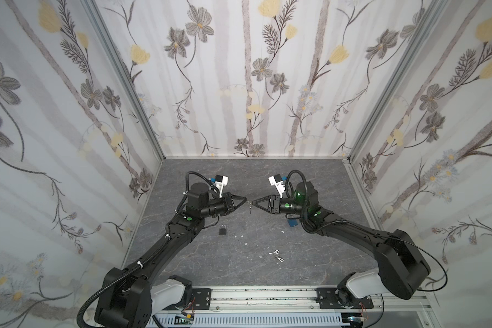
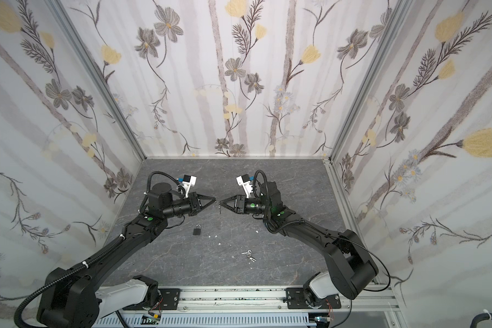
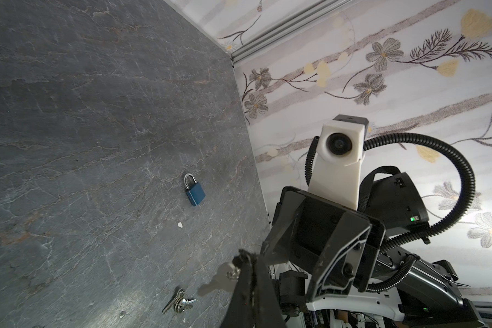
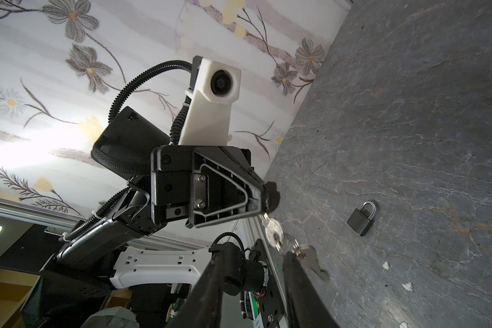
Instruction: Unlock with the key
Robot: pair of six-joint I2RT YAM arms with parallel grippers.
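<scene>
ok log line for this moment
left gripper: shut on keys | right gripper: jaws apart beside keys | black padlock, blue padlock, spare keys: on table

Matt, veined stone-look tabletop [image 1: 239, 176]; shiny metal keys [image 4: 273, 230]; matt black padlock [image 4: 361, 218].

Your scene, colour by colour
You have a blue padlock [image 3: 195, 193], a dark grey padlock [image 4: 361, 217], a silver key [image 4: 273, 230], a grey white-veined tabletop [image 1: 267, 176], and pale walls [image 1: 233, 56] patterned with grey and yellow flowers.

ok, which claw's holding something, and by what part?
Left claw pinches the key bunch by one key's top end; the rest dangles. Right claw open, empty.
</scene>
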